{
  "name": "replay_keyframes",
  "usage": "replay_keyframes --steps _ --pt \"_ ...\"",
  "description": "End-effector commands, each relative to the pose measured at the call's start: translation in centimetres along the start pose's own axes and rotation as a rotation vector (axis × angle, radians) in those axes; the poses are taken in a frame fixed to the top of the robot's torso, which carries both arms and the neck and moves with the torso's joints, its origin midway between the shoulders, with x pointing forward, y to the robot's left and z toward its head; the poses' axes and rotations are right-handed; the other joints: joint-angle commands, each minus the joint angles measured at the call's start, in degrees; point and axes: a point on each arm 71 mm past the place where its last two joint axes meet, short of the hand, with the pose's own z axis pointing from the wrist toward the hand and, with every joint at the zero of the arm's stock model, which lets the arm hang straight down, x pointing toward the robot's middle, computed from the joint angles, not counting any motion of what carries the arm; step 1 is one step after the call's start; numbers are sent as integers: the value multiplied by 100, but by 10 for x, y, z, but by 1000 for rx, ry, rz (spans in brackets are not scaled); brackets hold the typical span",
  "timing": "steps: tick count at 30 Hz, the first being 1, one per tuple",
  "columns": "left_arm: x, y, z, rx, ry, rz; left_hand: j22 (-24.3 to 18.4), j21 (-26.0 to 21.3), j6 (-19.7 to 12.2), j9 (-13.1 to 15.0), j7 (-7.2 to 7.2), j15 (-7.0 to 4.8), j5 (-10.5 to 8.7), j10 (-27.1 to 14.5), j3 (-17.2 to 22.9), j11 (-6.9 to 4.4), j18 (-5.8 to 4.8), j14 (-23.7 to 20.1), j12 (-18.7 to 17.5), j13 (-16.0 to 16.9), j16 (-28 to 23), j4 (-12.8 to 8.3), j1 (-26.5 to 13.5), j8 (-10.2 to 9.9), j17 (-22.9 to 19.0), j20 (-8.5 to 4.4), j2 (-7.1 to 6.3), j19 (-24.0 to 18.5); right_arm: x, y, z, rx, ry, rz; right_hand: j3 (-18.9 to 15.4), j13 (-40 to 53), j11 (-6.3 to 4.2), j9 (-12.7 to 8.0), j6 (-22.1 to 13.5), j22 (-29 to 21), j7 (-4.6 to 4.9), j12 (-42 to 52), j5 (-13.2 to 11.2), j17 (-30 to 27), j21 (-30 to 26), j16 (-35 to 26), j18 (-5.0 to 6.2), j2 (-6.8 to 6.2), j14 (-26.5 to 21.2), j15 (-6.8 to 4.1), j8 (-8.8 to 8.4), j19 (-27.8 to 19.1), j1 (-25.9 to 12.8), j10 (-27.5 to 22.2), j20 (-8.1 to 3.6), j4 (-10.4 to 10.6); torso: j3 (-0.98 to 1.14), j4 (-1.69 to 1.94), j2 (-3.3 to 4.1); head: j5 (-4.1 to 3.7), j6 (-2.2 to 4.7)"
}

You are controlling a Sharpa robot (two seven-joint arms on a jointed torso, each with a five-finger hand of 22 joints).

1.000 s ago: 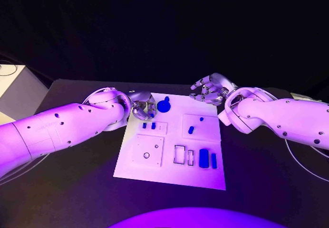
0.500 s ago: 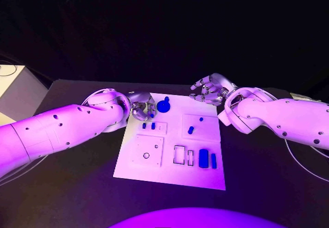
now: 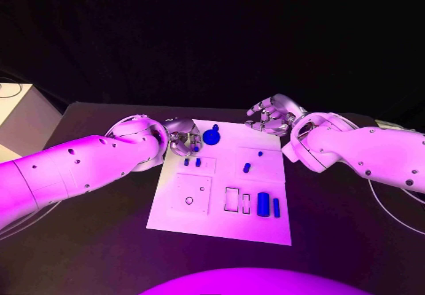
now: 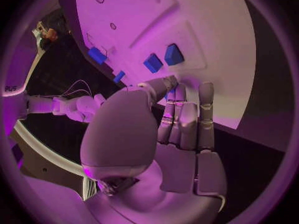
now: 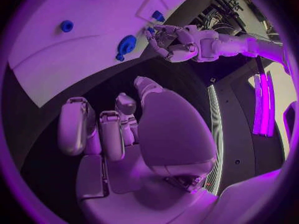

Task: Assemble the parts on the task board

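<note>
At task board (image 3: 223,212) far edge, round blue part (image 3: 212,135) just beside left hand (image 3: 184,140), fingers curled, empty.

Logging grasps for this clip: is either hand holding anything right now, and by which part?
Nothing is held. The left hand hovers with curled fingers beside the round blue part on the task board, empty. The right hand is open beyond the board's far edge.
</note>
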Motion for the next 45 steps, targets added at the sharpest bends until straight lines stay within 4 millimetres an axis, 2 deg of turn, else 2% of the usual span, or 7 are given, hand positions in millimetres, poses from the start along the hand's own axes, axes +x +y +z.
replay_keyframes --steps 1,19,27,34,39,40,45 --pt "0 -1 0 3 -9 -5 -6 -18 -54 -10 1 24 26 -52 -5 -13 92 -22 57 19 40 -20 -33 -33 6 23 -23 -20 1 0 0 -8 10 -4 28 -8 -17 7 41 325 -11 -20 38 911 -22 -36 50 -39 403 -43 -27 -13 -3 13 -15 -1 1 -1 0 0 0" --pt "-2 4 -2 -19 -24 -13 -30 -28 -558 -177 17 59 33 -506 -12 22 92 -44 677 290 98 13 -66 -375 -12 55 -122 -23 -3 -4 -1 2 -4 -6 52 -160 -13 4 17 270 -7 -171 40 865 -118 -76 67 -81 387 -41 -42 -42 -12 -103 -16 -4 0 -3 -2 -1 6" --pt "-4 9 -8 -30 -26 -32 -31 -28 -579 -188 18 59 33 -517 -16 23 92 -62 692 294 95 14 -64 -388 -50 55 -126 -24 -6 -7 -2 4 -5 -13 289 -1420 -27 25 25 198 -15 -1448 27 621 -269 -311 88 -197 294 -49 -41 -77 20 -859 -23 -13 2 -7 -5 -6 33" --pt "-13 21 -23 -49 -48 -165 -38 -44 -556 -221 103 84 52 -641 54 65 91 -295 749 302 15 -23 32 -384 -421 63 -83 -71 -10 -11 -7 -47 31 -88 832 -2704 -43 97 259 78 -56 -2994 -490 89 -534 -843 127 -405 140 -77 64 -154 355 -1067 -53 -37 6 -5 -7 -52 73" --pt "-27 39 -40 -48 -109 -382 -27 -47 -513 -265 209 173 60 -845 247 188 87 -866 585 154 -281 -10 51 -324 -1418 126 -10 -211 -12 -17 -14 -104 59 -194 1077 -3698 -12 149 430 76 -76 -4049 -672 22 -587 -921 130 -544 151 -58 124 -152 441 -849 -41 -77 6 -16 -9 -165 149" --pt "-30 44 -45 -37 -132 -477 -98 -199 -497 -281 246 238 51 -968 264 252 84 -1510 448 47 -658 166 -128 -277 -2431 191 26 -396 -12 -18 -16 -134 54 -223 1123 -3928 -29 182 543 95 -103 -4272 -693 14 -571 -931 128 -571 153 -59 181 -143 479 -763 -46 -113 10 -22 -8 -186 168" --pt "-39 56 -63 34 -201 -821 -380 -656 -596 -334 280 325 32 -1104 32 305 90 -1775 388 -100 -913 565 -398 -182 -2609 299 39 -554 -6 -25 -26 -195 49 -311 1318 -4265 -86 260 815 206 -177 -4567 -807 64 -409 -881 98 -527 204 -112 327 -72 647 -460 -103 -268 13 -21 1 -275 230"
